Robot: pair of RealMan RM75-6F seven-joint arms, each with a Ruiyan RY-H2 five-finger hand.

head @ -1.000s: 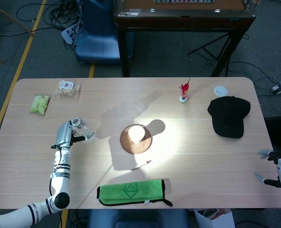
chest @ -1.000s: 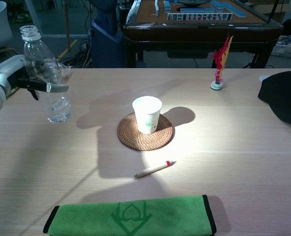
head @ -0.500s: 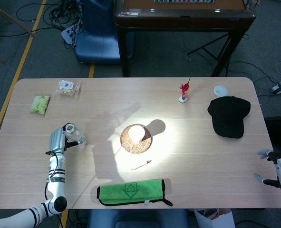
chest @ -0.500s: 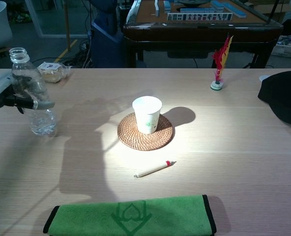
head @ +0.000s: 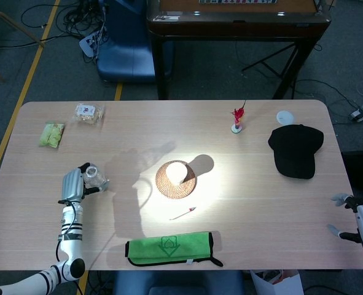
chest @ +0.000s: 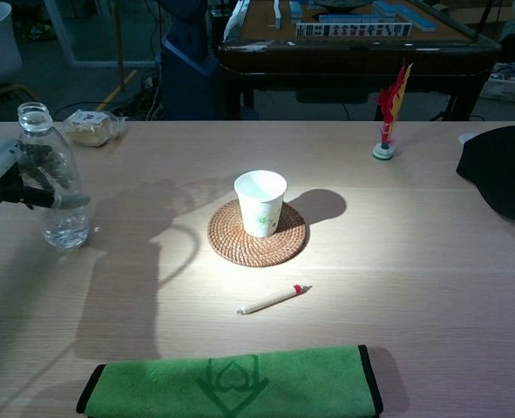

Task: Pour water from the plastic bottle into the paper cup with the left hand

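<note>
A clear uncapped plastic bottle (chest: 53, 178) stands upright at the table's left side, also seen from above as the bottle (head: 94, 176). My left hand (chest: 13, 174) grips its body from the left, fingers wrapped round it; the head view shows the left hand (head: 74, 185) beside it. A white paper cup (chest: 260, 202) stands on a round woven coaster (chest: 258, 233) at the table's middle, well to the right of the bottle; from above the cup (head: 176, 173) sits in a bright patch. My right hand (head: 356, 222) hangs off the table's right edge, fingers apart, empty.
A pen (chest: 274, 299) lies in front of the coaster. A folded green cloth (chest: 229, 380) lies at the near edge. A black cap (head: 296, 149), a red feather shuttlecock (chest: 389, 113) and a white lid (head: 284, 117) are at the right; two snack packets (head: 86, 113) at the far left.
My left hand has carried the bottle leftward and down, away from the cup, until it stands on the table. The right hand has not moved.
</note>
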